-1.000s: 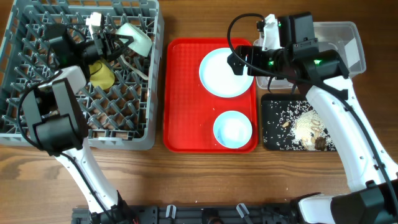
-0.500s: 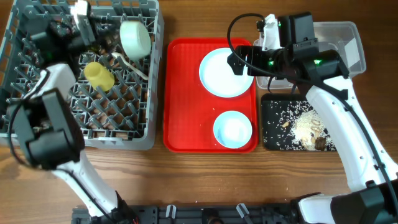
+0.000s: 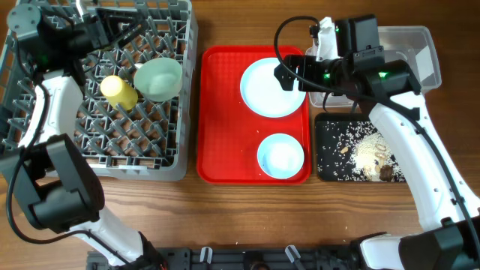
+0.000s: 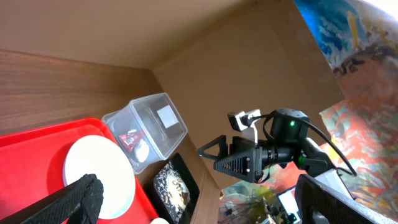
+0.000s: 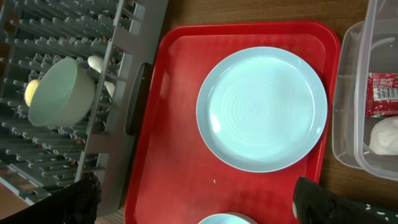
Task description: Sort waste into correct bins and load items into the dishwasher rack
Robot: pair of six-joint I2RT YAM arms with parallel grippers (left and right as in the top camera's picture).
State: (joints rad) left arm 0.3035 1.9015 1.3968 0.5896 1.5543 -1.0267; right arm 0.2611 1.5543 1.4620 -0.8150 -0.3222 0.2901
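The grey dishwasher rack [image 3: 45, 142] holds a pale green bowl [image 3: 158, 79], mouth up, with a yellow cup [image 3: 118, 91] beside it. My left gripper [image 3: 124, 31] hangs open and empty over the rack's far side, apart from the bowl. On the red tray [image 3: 221, 135] rest the pale blue plate [image 3: 271, 88] and blue bowl [image 3: 280, 157]. My right gripper [image 5: 199, 205] stands open above the tray, just off the plate [image 5: 262, 109]. The clear tub [image 5: 351, 93] contains a red sachet [image 5: 382, 93] and white tissue [image 5: 385, 137]. Rice and brown scraps lie in the black tray [image 3: 330, 161].
A cream utensil end [image 5: 96, 62] shows in the rack next to the green bowl [image 5: 61, 92]. The left wrist view looks across the plate [image 4: 99, 177] and tub [image 4: 146, 130] to my right arm [image 4: 249, 158]. Bare wood runs along the table's front edge.
My left gripper opened and let go of the green bowl, which settled mouth up in the rack. The left arm drew back toward the rack's far left. The right arm stayed put.
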